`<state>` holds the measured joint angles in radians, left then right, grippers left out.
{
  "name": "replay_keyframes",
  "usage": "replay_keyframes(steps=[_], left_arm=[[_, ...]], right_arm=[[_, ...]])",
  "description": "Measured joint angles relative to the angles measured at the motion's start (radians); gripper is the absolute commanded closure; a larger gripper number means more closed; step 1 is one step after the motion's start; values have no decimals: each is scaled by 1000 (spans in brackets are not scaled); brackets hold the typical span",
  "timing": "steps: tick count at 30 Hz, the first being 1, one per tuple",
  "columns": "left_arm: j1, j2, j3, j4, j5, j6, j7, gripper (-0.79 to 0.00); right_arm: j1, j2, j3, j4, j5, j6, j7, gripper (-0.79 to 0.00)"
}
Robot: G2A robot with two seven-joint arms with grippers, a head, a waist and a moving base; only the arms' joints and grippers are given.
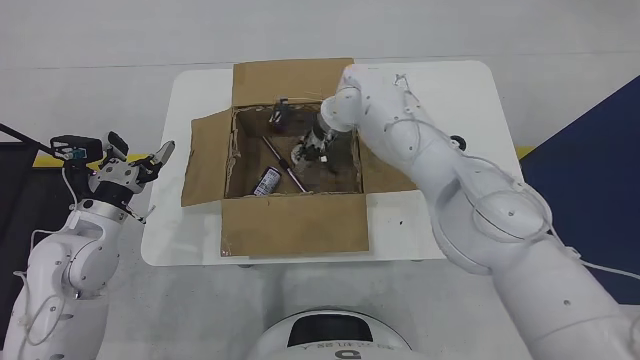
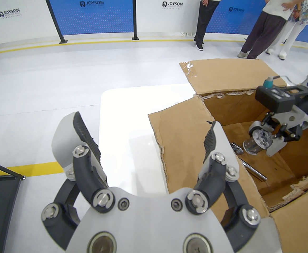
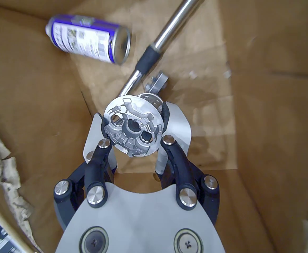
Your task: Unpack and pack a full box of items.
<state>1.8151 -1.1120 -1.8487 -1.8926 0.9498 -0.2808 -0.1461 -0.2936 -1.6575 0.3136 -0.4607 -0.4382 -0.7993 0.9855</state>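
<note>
Two grippers we log: right gripper (image 3: 134,126) clamps a slotted metal hub (image 3: 128,132) inside the cardboard box (image 1: 295,222) (spray can (image 3: 88,39), chrome rod (image 3: 169,24) on its floor); left gripper (image 2: 145,122) gapes empty beside the table's (image 1: 185,245) left edge.

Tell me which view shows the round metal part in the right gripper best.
The right wrist view: the round metal part faces the camera up close, clamped in the right gripper. The left wrist view shows it from the side, farther off, inside the cardboard box. In the top view it is small.
</note>
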Motion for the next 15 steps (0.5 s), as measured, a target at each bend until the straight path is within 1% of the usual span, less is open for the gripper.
replay_keyframes(steps=[2, 5, 8, 11, 12, 14, 15], left_arm=[[0, 0, 0, 0, 0, 0, 0, -785], [0, 0, 0, 0, 0, 0, 0, -785], [0, 0, 0, 0, 0, 0, 0, -785], [0, 0, 0, 0, 0, 0, 0, -785], [0, 0, 0, 0, 0, 0, 0, -785], [0, 0, 0, 0, 0, 0, 0, -785], [0, 0, 0, 0, 0, 0, 0, -785]], right_arm=[[7, 19, 14, -28, -19, -21, -47, 0], [9, 62, 44, -104, -69, -35, -128, 0], [-11, 120, 87, -228, -127, -19, -180, 0], [-60, 194, 156, -409, -185, 33, -173, 0], [-91, 228, 193, -498, -212, 71, -157, 0], [-154, 280, 261, -648, -249, 130, -120, 0], [-205, 315, 313, -751, -271, 167, -89, 0]])
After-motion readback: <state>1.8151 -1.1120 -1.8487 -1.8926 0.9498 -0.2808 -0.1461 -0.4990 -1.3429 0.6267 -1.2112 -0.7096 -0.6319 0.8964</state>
